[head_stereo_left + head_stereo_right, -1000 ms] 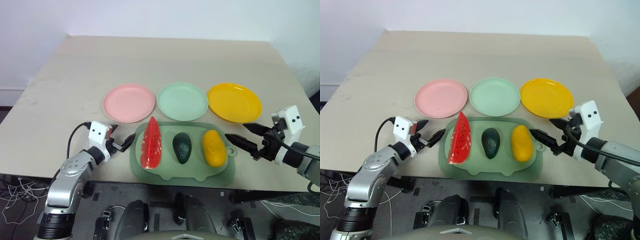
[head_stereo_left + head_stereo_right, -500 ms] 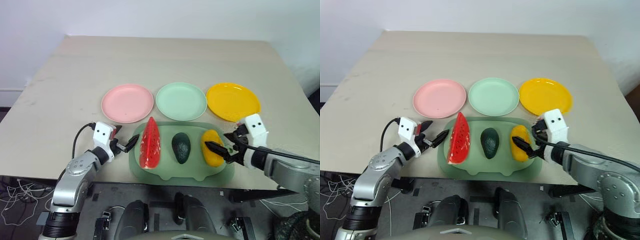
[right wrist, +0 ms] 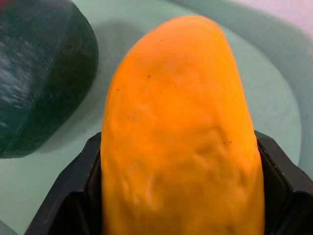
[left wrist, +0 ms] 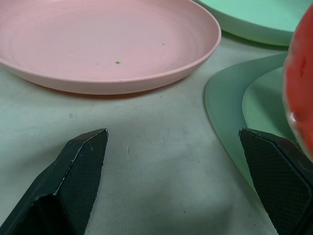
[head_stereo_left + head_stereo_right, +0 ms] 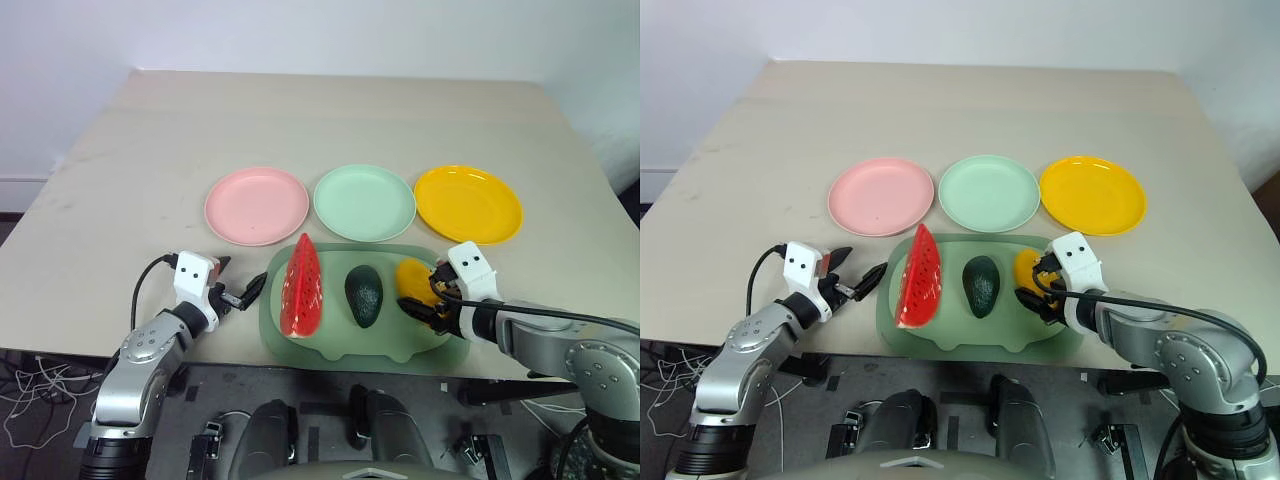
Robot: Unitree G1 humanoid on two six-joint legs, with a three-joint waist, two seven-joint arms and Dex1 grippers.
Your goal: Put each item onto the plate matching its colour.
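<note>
A: Where's the mango (image 3: 181,142) sitting against that right gripper (image 5: 428,303)?

B: Right between its two black fingers (image 3: 68,196); one finger on each flank, both pressed against the orange skin, so the jaws are pinched shut on it; the mango is at the right end of the green tray (image 5: 330,345), with the avocado (image 5: 364,295) just beside it

A: And the other arm?

B: The left gripper (image 5: 240,285) stands spread wide, holding nothing; it hangs low over the bare table (image 5: 130,170), just beside the tray's left rim; the watermelon wedge (image 5: 301,286) stands on its rind just inside that rim, close to the fingertips but apart from them

A: The plates?

B: Three in a row behind the tray, all bare; the pink plate (image 5: 256,205) on the left, the mint green plate (image 5: 364,202) in the middle, the yellow-orange plate (image 5: 468,204) on the right; the mint green one almost meets the tray's far rim; from the left wrist the pink plate lies straight ahead of the open fingers

A: What about the room itself?

B: A pale beige tabletop, a plain white wall (image 5: 320,35) behind it; a black cable (image 5: 148,280) loops from the left wrist, and loose cords (image 5: 30,385) lie on the floor under the table's left edge
</note>
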